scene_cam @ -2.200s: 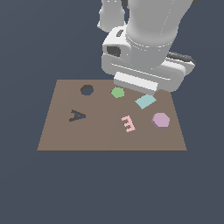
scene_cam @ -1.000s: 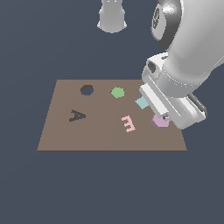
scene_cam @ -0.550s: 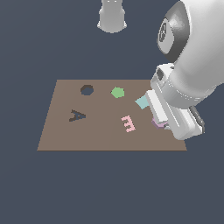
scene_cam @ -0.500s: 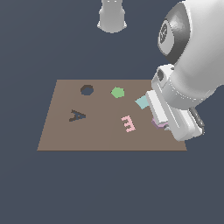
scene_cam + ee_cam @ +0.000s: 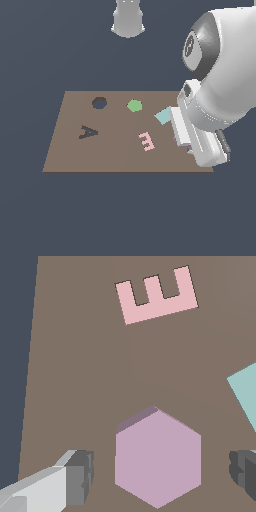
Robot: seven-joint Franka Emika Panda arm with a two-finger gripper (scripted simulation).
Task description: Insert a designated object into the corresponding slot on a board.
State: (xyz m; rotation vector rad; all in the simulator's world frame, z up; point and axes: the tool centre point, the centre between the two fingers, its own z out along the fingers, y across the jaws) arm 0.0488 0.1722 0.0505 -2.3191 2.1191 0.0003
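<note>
While the arm hides the block, exterior view: board (image 5: 70,155) carries the navy slot (image 5: 99,103) at its far corner on the exterior view's left, well apart from the arm.
Wrist view: gripper (image 5: 161,473) spread wide, jaws straddling the lilac block (image 5: 158,458) without touching it, seemingly lined up to grasp; pink E (image 5: 156,295) lies beyond.

Both renders were evenly and softly lit, with no glare and no cast shadows on the board (image 5: 75,150). Shading showed on the arm's white shell (image 5: 220,95), brighter on top and greyer beneath. Edges looked slightly soft and jagged at low resolution. The wrist view was sharp throughout, with no visible edge distortion.
</note>
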